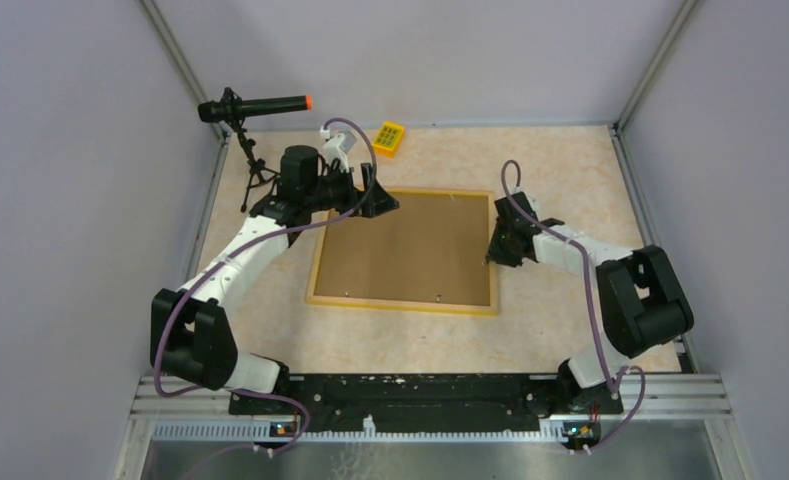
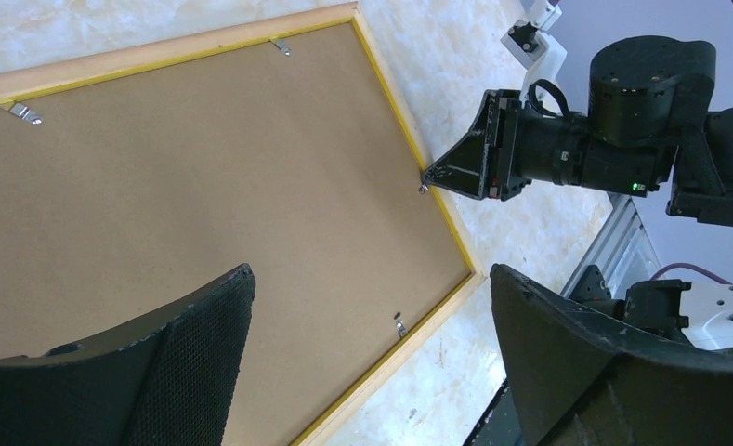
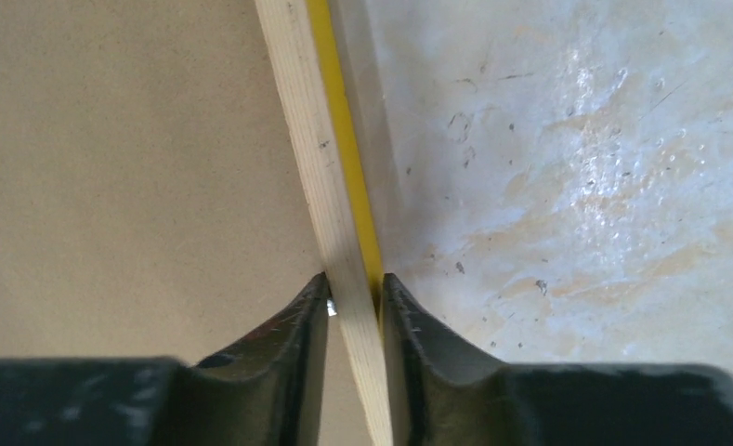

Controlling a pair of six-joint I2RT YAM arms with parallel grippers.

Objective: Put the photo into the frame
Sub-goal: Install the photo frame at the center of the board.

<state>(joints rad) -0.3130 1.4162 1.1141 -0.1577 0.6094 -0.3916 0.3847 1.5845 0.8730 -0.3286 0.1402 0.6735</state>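
Frame (image 1: 400, 303), face down, board (image 1: 405, 250) fitted. Right gripper (image 3: 355, 283) jaws pinch its rail; left gripper (image 1: 376, 196) jaws spread wide. Likely step: opening the back; next, free the board.

1. The frame (image 1: 402, 301) lies flat in the middle of the table (image 1: 570, 170), with a backing board (image 1: 405, 250) inside its rails.
2. A block (image 1: 389, 138) sits behind the frame, near the table's far edge.
3. A tripod (image 1: 253, 165) stands at the far left.
4. The left fingers (image 2: 195, 353) hang spread over the frame's far rail, left of its middle.
5. The right fingers (image 3: 418, 372) straddle its right rail, touching both sides.
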